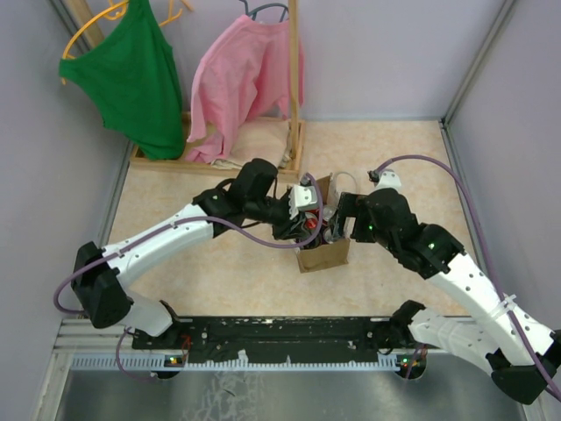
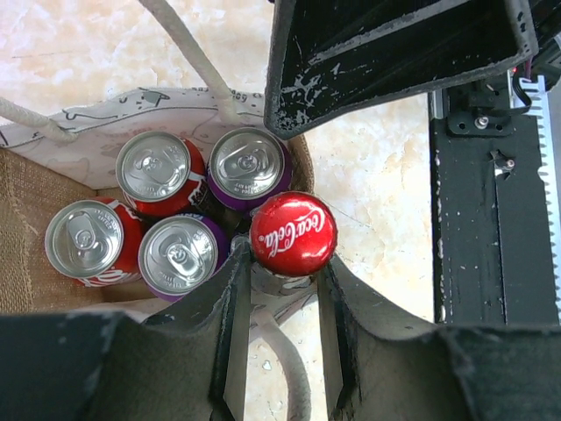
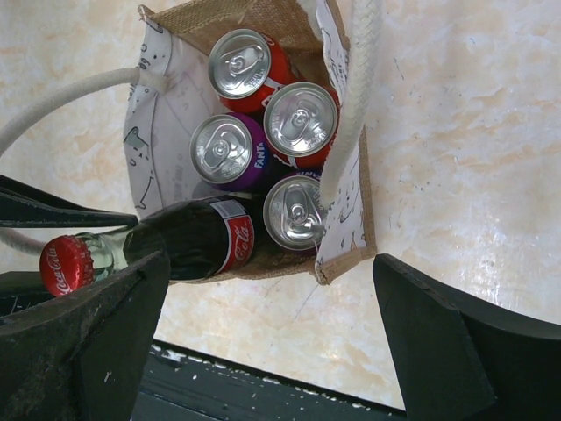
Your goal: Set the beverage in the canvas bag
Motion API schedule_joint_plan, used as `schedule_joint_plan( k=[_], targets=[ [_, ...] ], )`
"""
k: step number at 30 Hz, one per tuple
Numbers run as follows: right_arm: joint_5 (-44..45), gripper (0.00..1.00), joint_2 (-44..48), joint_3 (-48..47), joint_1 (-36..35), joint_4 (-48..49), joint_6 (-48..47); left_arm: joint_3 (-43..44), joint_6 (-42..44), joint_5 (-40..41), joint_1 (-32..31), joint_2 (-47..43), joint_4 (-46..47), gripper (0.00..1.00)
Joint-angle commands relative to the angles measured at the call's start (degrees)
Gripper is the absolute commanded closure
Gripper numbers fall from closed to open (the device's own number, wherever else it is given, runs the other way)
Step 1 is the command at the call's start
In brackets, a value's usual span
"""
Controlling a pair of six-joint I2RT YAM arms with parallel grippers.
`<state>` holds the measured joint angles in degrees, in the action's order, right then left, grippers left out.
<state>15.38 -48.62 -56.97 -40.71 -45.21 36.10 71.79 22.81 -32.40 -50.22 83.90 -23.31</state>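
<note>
Our left gripper (image 2: 285, 263) hangs over the canvas bag (image 3: 153, 132), clenched on the neck of the cola bottle (image 3: 188, 237), whose body already leans inside beside four cans (image 3: 301, 118). We judge that only settling and letting go remain. Our right gripper (image 3: 267, 272) stands wide apart, holding nothing.

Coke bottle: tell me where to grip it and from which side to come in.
Grip the glass neck just under the red cap, coming from above through the canvas bag's open top. The bottle leans in a corner with its body down beside four cans, so only the neck is free. The left gripper is shut there.
</note>
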Motion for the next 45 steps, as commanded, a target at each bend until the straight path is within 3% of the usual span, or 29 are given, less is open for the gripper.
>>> schedule_joint_plan(
  k=[1,11,14,23,31,36,45],
  targets=[
    [1.23,0.01,0.81,-0.75,0.45,1.19,0.31,-2.09,0.02,1.66,-0.98,3.5,-7.79,1.0],
    [1.5,0.01,0.92,-0.64,0.42,1.17,0.38,0.35,-1.25,7.79,-0.81,5.02,-6.65,0.99],
    [1.57,0.01,0.97,-0.48,0.45,1.17,0.38,1.03,-1.58,8.58,-0.77,4.29,-7.2,0.88],
    [1.37,0.01,0.36,0.0,0.45,2.03,0.38,1.37,-3.56,11.94,-0.6,-0.53,-8.57,0.38],
    [1.11,0.01,-0.85,-0.68,0.45,2.55,0.06,2.48,-5.5,12.96,-0.25,-5.33,-7.9,0.13],
    [2.45,0.01,-0.24,-1.54,0.43,2.14,-0.06,2.17,-6.61,15.52,0.08,-9.71,-5.94,0.01],
    [5.29,0.01,2.6,-2.8,0.45,5.95,-1.14,1.25,-8.21,18.44,0.36,-12.97,-4.09,0.0]
  ],
)
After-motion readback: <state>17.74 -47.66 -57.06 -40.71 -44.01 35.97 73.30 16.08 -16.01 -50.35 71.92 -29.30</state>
